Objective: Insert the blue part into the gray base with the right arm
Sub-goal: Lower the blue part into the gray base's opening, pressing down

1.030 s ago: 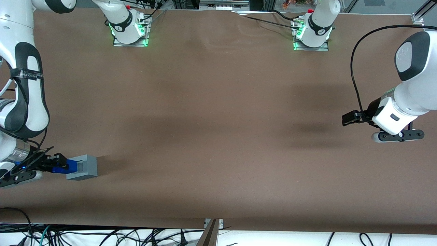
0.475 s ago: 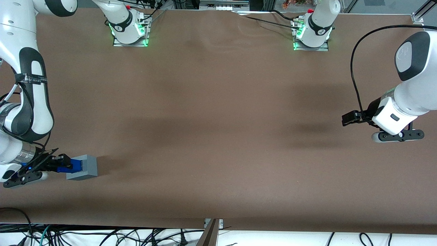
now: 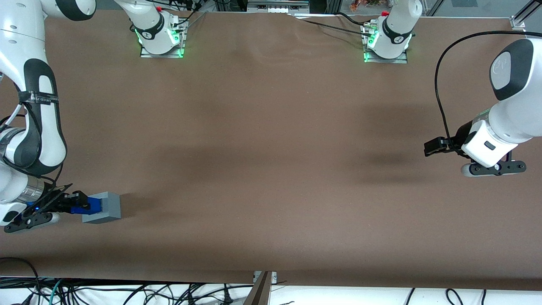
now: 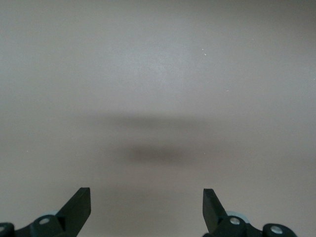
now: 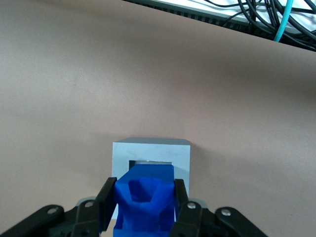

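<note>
Holding blue part between closed fingers, our right arm keeps gripper low at working arm's end of table. Part's leading end sits in gray base recess; we judge insertion partway, final push and release left.

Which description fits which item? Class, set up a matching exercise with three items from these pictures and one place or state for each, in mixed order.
Items:
1. blue part
2. gray base
3. hand

Descriptions:
a. resting on the brown table, recess facing the hand
b. shut on the blue part, at the working arm's end of the table
c. clamped between two black fingers, tip entering the recess

Pairs: 1-c, 2-a, 3-b
</note>
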Controlling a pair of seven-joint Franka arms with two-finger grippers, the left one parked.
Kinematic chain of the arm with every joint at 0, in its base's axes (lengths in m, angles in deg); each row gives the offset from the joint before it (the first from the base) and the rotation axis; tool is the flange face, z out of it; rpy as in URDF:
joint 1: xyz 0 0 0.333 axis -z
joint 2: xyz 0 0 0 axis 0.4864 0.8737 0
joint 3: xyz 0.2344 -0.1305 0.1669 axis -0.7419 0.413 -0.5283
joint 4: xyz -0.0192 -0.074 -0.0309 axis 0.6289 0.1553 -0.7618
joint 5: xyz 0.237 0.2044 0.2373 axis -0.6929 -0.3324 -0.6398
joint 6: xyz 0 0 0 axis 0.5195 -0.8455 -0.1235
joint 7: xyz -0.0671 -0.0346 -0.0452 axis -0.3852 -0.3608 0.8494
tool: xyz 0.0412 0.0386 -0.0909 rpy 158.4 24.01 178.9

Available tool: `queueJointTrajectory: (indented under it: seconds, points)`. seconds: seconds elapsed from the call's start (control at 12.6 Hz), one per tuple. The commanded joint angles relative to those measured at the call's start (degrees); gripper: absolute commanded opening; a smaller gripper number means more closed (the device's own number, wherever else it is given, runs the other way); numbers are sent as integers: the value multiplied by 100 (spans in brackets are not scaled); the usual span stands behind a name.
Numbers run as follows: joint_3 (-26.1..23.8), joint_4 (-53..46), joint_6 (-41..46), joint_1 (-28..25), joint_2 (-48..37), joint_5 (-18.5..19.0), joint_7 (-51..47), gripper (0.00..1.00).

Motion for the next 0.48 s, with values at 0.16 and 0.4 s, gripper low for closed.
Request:
queueJointTrajectory:
  seconds: [0.16,0.4]
  points:
    - [-65,-121,49,-4,204,0,-221,35]
    - [-74,-121,49,-4,231,0,-239,35]
